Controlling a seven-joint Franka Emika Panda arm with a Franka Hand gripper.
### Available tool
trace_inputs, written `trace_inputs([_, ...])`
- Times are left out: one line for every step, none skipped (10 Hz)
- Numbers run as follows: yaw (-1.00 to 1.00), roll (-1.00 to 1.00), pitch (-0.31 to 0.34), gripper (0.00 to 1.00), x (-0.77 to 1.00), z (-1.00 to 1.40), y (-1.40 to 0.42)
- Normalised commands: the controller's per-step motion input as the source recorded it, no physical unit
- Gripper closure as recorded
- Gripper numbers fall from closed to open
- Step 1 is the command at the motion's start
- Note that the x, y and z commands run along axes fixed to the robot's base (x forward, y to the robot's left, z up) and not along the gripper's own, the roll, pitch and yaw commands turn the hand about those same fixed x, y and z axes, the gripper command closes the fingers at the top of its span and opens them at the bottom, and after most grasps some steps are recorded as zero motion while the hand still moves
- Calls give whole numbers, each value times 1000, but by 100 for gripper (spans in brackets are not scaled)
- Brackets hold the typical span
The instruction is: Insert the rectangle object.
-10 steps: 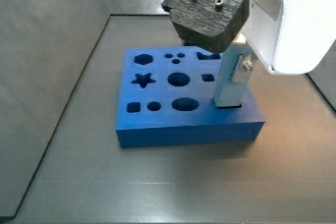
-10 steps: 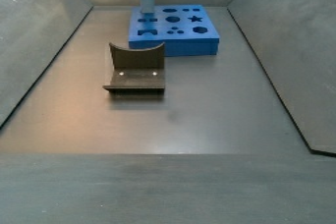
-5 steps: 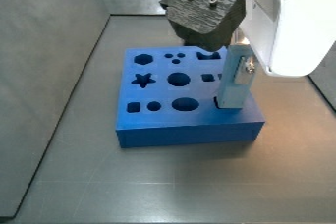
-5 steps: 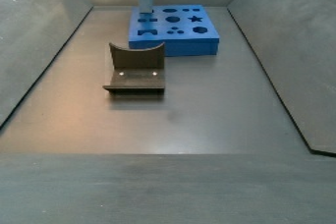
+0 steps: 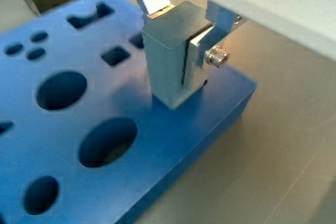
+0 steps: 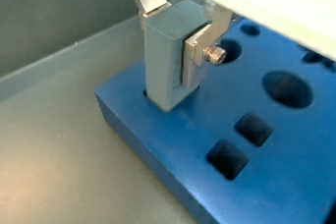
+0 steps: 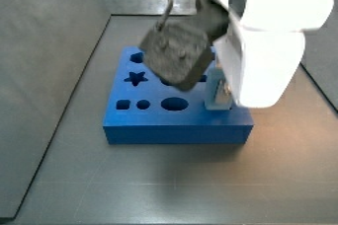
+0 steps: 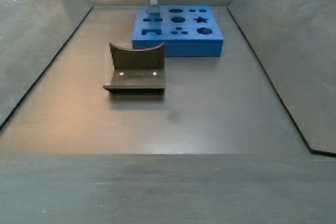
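The jaws of the gripper (image 5: 178,41) are closed on the upright bar (image 5: 174,61), whose lower end is set in the block (image 5: 118,149) near its corner

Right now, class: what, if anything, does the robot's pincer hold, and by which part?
The pincer holds the light-blue rectangle object, clamped on its upper part between the silver fingers. The bar stands upright with its lower end on the blue block.
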Motion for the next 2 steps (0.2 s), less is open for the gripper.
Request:
trace_inputs([-71, -190, 0, 100, 0, -34, 163])
trace_inputs([0, 0, 0, 100, 0, 0, 0])
